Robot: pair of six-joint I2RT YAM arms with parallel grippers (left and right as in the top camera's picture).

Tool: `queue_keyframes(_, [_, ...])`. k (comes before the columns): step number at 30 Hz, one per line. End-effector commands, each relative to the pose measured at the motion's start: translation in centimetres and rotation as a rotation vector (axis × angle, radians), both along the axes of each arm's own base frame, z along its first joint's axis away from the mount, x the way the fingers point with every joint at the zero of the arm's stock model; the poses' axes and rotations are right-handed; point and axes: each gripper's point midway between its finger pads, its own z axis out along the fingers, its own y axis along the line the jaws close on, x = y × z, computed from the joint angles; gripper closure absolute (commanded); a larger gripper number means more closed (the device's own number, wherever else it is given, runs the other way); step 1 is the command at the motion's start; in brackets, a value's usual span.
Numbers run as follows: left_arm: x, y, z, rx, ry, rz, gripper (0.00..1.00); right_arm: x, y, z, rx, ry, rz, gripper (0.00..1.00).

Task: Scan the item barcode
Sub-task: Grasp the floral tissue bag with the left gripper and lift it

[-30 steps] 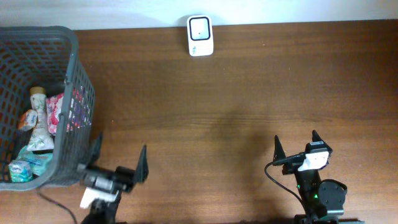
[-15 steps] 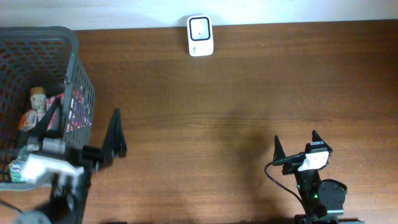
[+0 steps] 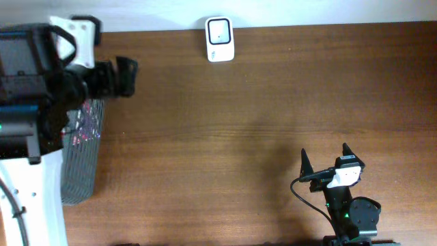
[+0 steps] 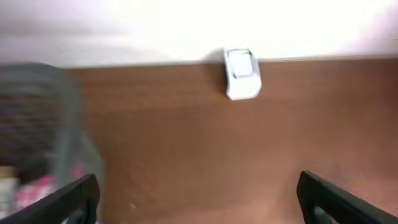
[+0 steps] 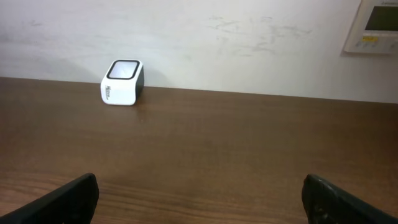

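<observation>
Scanner (image 3: 220, 39) sits at table's (image 3: 273, 102) far edge, basket (image 3: 82, 157) leftward; left gripper (image 4: 198, 193) and right gripper (image 5: 199, 193) both gape.

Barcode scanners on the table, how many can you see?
1: the white scanner at the table's far edge. The left arm covers the basket, possibly hiding more.

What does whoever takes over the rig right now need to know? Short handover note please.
Left gripper: open, empty, raised above the basket at the table's left end.
Right gripper: open, empty, low at the front right of the table.
Scanner: at the far edge by the wall, nothing near it.
Items: in the basket, mostly hidden by the left arm; a pink packet shows through the mesh.
Done: nothing picked, nothing scanned.
Left: pick an item from the basket, present its barcode to the scanner.
</observation>
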Motion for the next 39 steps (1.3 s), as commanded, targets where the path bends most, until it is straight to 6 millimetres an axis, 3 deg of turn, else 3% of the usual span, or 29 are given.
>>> queue_keyframes(1, [0.5, 7.1, 4.9, 0.031, -0.162, 0.294, 0.01, 0.0, 0.1, -0.3, 0.005, 0.005, 0.003, 0.01])
queue_keyframes(3, [0.0, 13.3, 6.4, 0.091, -0.227, 0.491, 0.01, 0.0, 0.1, -0.3, 0.005, 0.005, 0.003, 0.01])
queue_keyframes(5, [-1.2, 17.6, 5.8, 0.14, -0.196, 0.64, 0.01, 0.0, 0.1, -0.3, 0.005, 0.005, 0.003, 0.01])
queue_keyframes(8, [-3.5, 22.3, -0.3, 0.192, 0.065, 0.799, 0.01, 0.0, 0.1, -0.3, 0.005, 0.005, 0.003, 0.01])
queue_keyframes(10, [-3.6, 24.1, -4.8, 0.199, 0.233, 0.828, 0.01, 0.0, 0.1, -0.3, 0.005, 0.005, 0.003, 0.01])
queue_keyframes(14, [-1.7, 25.2, -12.8, 0.238, 0.505, 0.717, 0.01, 0.0, 0.1, -0.3, 0.005, 0.005, 0.003, 0.01])
queue_keyframes(16, [-0.9, 25.6, -16.2, 0.224, 0.604, 0.697, 0.13, 0.0, 0.1, -0.3, 0.005, 0.005, 0.003, 0.02])
queue_keyframes(19, [0.8, 24.1, -21.4, 0.112, 0.717, 0.575, 0.24, 0.0, 0.1, -0.3, 0.005, 0.005, 0.003, 0.01])
queue_keyframes(21, [0.9, 24.2, -24.9, 0.095, 0.806, 0.558, 0.11, 0.0, 0.1, -0.3, 0.005, 0.005, 0.003, 0.01])
queue_keyframes(23, [0.8, 24.1, -27.4, 0.082, 0.878, 0.544, 0.12, 0.0, 0.1, -0.3, 0.005, 0.005, 0.003, 0.01])
queue_keyframes(28, [-0.1, 24.3, -30.8, -0.075, 0.956, 0.517, 0.14, 0.0, 0.1, -0.3, 0.005, 0.005, 0.003, 0.01])
queue_keyframes(32, [0.9, 22.9, -30.9, -0.205, 0.89, 0.362, 0.14, 0.0, 0.1, -0.3, 0.005, 0.005, 0.003, 0.01])
queue_keyframes(35, [1.0, 22.8, -31.2, -0.205, 0.885, 0.353, 0.16, 0.0, 0.1, -0.3, 0.005, 0.005, 0.003, 0.01])
queue_keyframes(37, [0.5, 22.5, -32.7, -0.214, 0.907, 0.35, 0.16, 0.0, 0.1, -0.3, 0.005, 0.005, 0.003, 0.01])
queue_keyframes(39, [-0.3, 22.5, -35.8, -0.201, 0.923, 0.358, 0.11, 0.0, 0.1, -0.3, 0.005, 0.005, 0.003, 0.01])
